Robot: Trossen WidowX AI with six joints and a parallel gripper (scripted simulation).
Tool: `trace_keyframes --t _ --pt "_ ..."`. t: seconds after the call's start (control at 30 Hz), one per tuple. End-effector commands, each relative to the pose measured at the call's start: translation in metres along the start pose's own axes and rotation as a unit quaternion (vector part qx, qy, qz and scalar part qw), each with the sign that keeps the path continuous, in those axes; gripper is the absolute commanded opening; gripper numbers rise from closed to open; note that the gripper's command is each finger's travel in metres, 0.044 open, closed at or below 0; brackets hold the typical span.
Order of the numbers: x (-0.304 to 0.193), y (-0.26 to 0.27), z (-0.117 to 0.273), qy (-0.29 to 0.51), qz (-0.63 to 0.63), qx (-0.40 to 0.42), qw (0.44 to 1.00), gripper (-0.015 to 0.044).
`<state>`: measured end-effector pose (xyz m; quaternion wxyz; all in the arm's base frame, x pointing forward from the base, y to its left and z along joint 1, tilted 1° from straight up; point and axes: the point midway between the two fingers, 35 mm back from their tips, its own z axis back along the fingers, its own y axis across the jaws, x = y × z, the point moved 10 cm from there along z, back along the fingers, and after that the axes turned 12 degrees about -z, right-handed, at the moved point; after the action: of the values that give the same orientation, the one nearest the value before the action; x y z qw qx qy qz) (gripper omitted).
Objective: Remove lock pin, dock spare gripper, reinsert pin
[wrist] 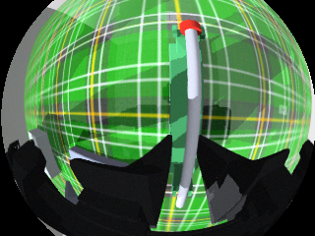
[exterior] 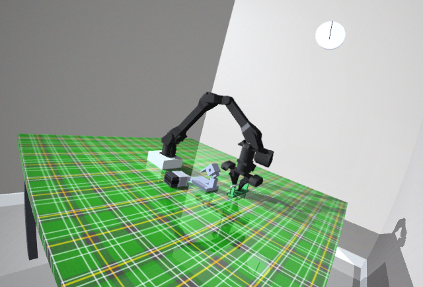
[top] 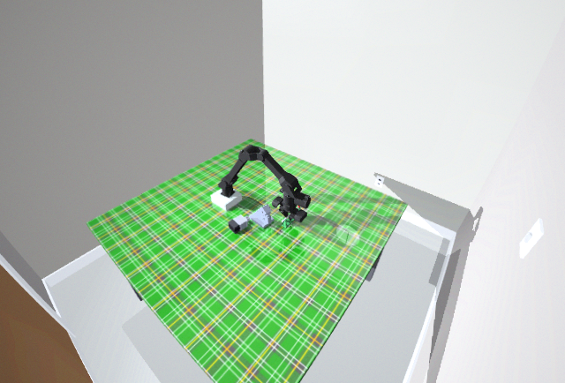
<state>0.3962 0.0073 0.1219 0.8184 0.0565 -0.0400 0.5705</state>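
Note:
The lock pin [wrist: 193, 74], a pale grey rod with a red head, lies along the green cradle [top: 286, 223] [exterior: 237, 194] [wrist: 178, 105] in the wrist view. My gripper [top: 288, 217] [exterior: 236, 186] [wrist: 184, 140] is slightly open just above the cradle. Its black fingertips stand on either side of the pin, with a gap showing. A lavender piece with jaw-like parts, seemingly the spare gripper [top: 261, 217] [exterior: 205, 183], lies beside the black-and-grey block [top: 238, 222] [exterior: 171, 178], likely the mount. Whether the two are joined, and the socket itself, cannot be made out.
The arm's white base block [top: 225, 199] [exterior: 164, 160] stands behind the black-and-grey block. The lavender piece lies close beside my gripper, on the base side, and its edge [wrist: 98, 156] shows at the wrist view's lower left. The plaid table top [top: 269, 305] [exterior: 136, 232] carries everything.

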Motion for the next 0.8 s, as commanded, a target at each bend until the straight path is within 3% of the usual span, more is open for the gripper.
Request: trace_keyframes --t 0.0,0.33,0.77 --pt "0.0 0.0 0.001 0.0 0.0 -0.001 1.0 0.0184" --pt "0.001 0.003 0.014 0.002 -0.001 0.005 1.0 0.044" --pt "0.002 0.011 0.041 0.011 -0.004 0.029 1.0 0.044"
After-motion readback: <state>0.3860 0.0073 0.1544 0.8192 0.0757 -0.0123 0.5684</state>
